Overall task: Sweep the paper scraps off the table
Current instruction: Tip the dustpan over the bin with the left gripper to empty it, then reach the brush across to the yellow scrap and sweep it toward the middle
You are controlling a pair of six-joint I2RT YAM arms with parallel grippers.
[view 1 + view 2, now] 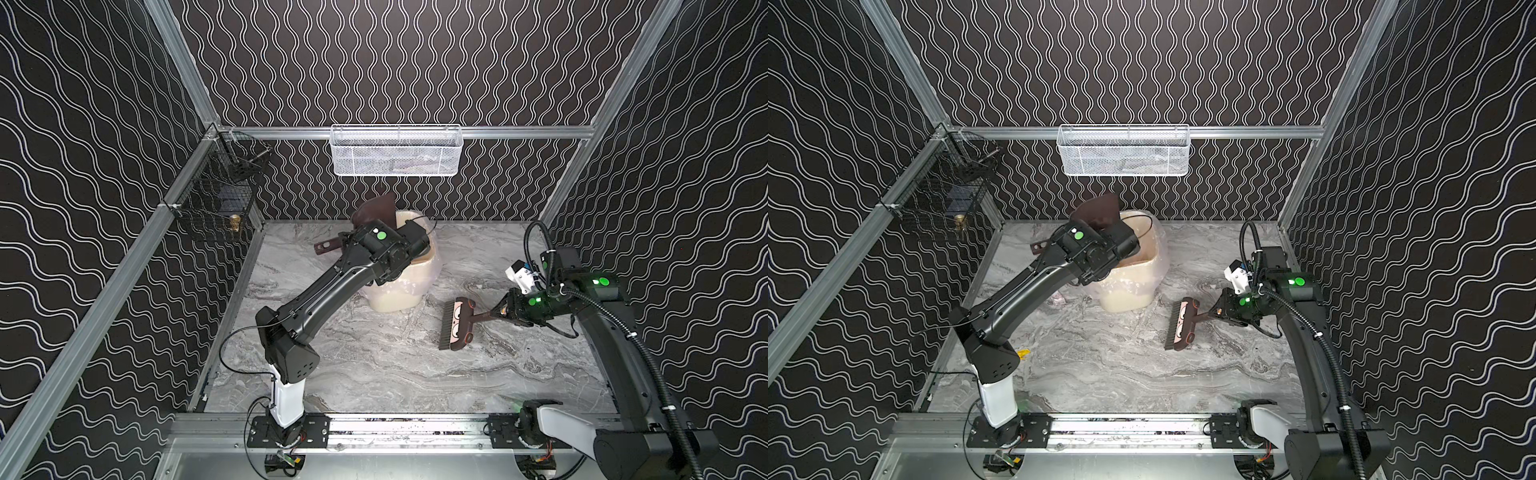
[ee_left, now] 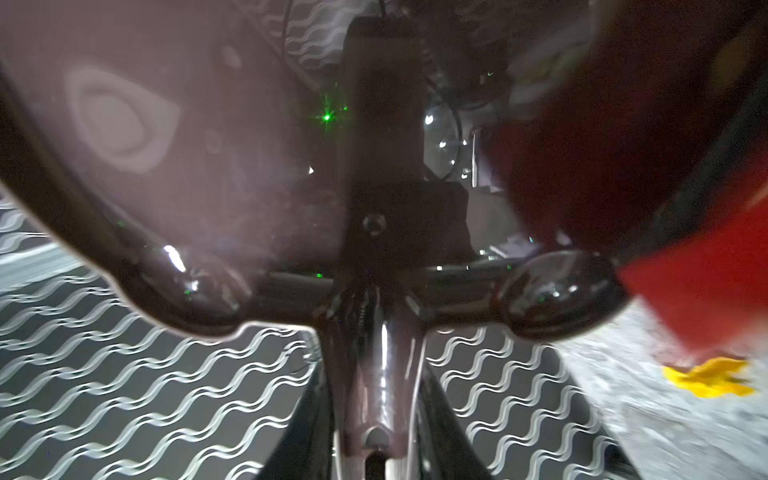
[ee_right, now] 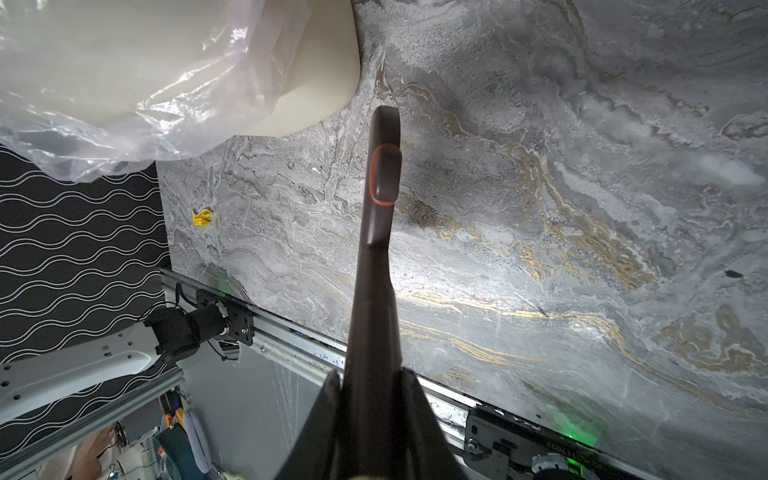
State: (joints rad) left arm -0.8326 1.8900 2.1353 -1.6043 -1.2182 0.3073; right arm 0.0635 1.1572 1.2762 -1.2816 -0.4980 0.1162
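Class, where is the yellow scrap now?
In a top view, the yellow scrap lies on the table's left side, beside the left arm's elbow.

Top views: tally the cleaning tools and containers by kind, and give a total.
Brush: 1
Dustpan: 1
Lined bin: 1
Wall baskets: 2 (white mesh basket, black wire basket)
Total: 5

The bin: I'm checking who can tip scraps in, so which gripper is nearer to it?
Left. The left gripper holds the dustpan tilted over the bin; the right gripper, shut on the brush, stands apart to its right in both top views.
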